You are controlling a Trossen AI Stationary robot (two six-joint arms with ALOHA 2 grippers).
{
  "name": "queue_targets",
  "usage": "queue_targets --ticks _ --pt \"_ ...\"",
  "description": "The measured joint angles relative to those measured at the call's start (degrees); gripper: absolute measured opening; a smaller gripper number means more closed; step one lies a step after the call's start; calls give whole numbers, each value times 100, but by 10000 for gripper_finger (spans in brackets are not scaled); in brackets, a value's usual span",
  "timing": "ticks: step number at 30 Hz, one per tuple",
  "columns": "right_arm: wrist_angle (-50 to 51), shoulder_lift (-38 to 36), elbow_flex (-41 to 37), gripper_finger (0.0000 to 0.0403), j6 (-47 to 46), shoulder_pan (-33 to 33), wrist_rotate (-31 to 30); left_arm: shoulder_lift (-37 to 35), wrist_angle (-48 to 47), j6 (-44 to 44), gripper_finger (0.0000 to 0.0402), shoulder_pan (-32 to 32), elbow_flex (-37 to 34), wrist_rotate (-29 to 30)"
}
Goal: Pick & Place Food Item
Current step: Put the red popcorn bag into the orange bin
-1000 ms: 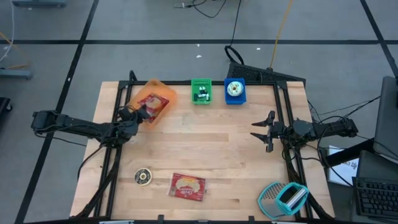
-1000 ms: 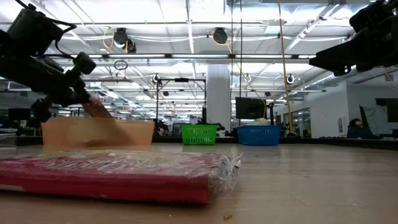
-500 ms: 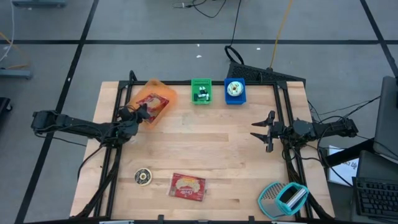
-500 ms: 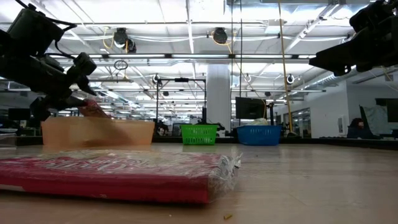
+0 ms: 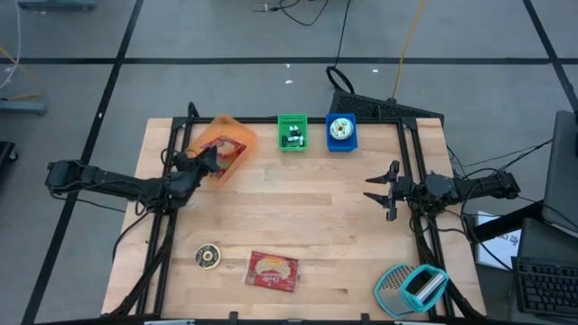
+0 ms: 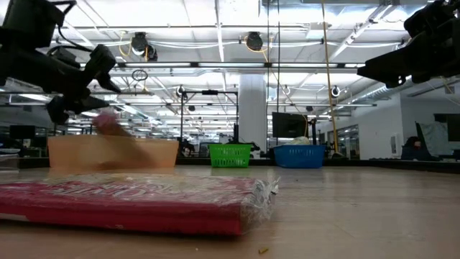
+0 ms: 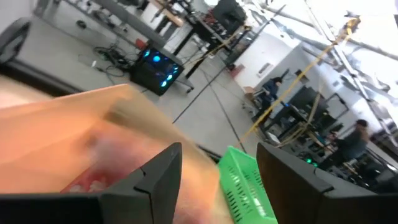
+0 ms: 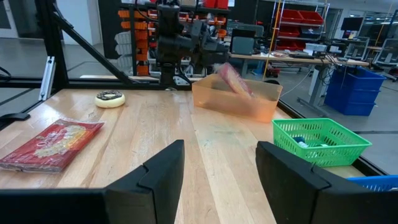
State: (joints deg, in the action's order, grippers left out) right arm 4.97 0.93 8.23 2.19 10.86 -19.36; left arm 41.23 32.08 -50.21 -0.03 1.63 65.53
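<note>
Currently left gripper (image 5: 206,162) hangs open, empty, at the orange bin (image 5: 237,133) holding a red packet (image 5: 224,150); right gripper (image 5: 379,190) open, empty, well apart from it.

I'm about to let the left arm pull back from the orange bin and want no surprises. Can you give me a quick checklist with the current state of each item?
1. Left pincer open, nothing between its fingers: ok.
2. Red packet inside the orange bin: ok, though it leans on the wall rather than lying flat.
3. Left pincer clear of the bin rim: cannot tell, it sits right at the bin's edge.
4. Right pincer parked open at the table's right side, out of the way: ok.
5. Second red packet and round item at the near edge, away from the left arm: ok.
</note>
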Motion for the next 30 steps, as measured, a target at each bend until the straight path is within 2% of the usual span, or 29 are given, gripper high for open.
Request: queue_targets --ticks 5,12,23,30 --pt "0 0 -2 187 0 2 0 0 431 531 210 0 2 -190" --pt "0 0 0 187 0 2 0 0 647 671 210 0 2 -582" --pt "0 -1 0 187 0 2 0 0 2201 1725 209 0 2 -2807" --pt "1 -1 0 187 0 0 0 0 2264 1801 209 0 2 -4151"
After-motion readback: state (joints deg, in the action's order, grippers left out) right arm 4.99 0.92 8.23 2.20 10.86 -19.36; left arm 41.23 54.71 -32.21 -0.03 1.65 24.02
